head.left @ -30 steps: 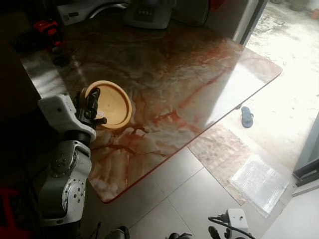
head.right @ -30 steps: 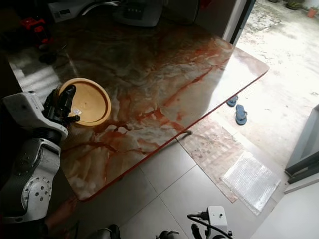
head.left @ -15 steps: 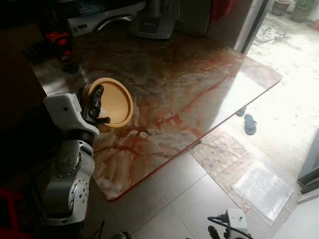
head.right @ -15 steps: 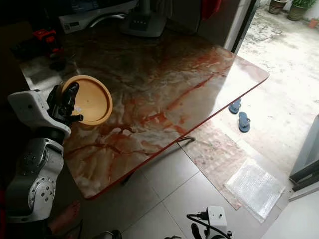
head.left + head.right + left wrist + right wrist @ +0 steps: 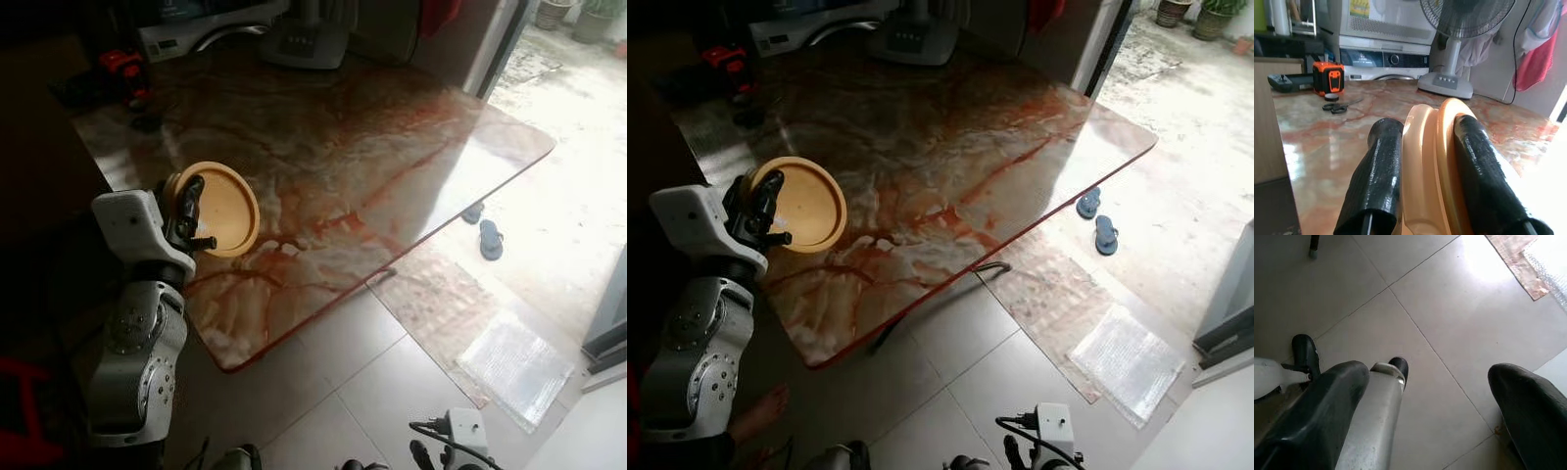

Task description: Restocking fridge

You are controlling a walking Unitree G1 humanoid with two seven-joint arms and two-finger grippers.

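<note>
A round yellow-orange plate [image 5: 227, 209] is tilted up on its edge over the near left part of the red-veined marble table [image 5: 372, 147]. My left gripper [image 5: 188, 211] is shut on its rim. In the left wrist view the plate [image 5: 1432, 161] sits between the two black fingers [image 5: 1378, 181]. My right gripper [image 5: 1425, 421] hangs idle over the tiled floor, open, with nothing between its fingers.
A fan base [image 5: 309, 39], a washing machine [image 5: 1386, 56], an orange tool [image 5: 122, 64] and scissors [image 5: 1342, 105] stand at the table's far side. Slippers [image 5: 487, 238] and a floor mat [image 5: 514, 367] lie on the floor to the right.
The whole picture has shifted only slightly, so the camera has barely moved. The left gripper keeps its hold on the plate in much the same pose.
</note>
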